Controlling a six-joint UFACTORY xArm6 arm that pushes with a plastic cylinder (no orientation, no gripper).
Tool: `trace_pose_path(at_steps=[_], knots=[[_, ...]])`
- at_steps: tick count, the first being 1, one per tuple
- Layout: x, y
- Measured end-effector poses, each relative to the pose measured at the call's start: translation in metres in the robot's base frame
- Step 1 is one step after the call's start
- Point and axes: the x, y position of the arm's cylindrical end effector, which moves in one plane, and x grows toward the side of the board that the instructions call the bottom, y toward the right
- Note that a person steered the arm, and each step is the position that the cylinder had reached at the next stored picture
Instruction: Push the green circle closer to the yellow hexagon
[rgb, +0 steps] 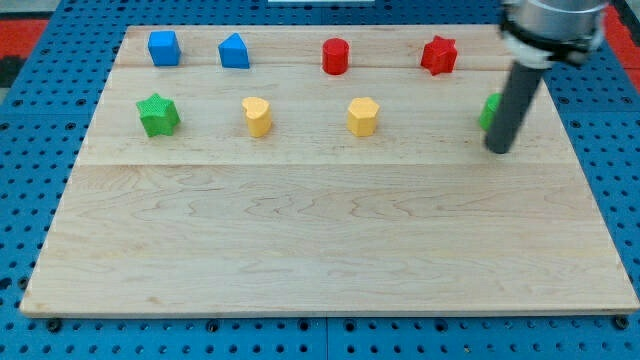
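The arm carries no jaws; it ends in a dark rod, and my tip (498, 149) rests on the wooden bench (320, 240) near the view's right edge. The green circle (489, 111) sits immediately at the view's left of the rod, partly hidden behind it; contact cannot be confirmed. The yellow hexagon (363, 116) lies in the same row, well apart toward the view's left. Further left in that row are a yellow heart (257, 116) and a green star (158, 115). The row at the view's top holds, from left to right, a blue cube (163, 47), a blue triangular block (234, 51), a red cylinder (335, 56) and a red star (438, 54).
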Motion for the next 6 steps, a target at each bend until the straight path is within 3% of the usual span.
trace_pose_path(at_steps=[1, 2, 4, 6], knots=[[-0.025, 0.068], [-0.04, 0.028], [-0.093, -0.13], [-0.078, -0.066]])
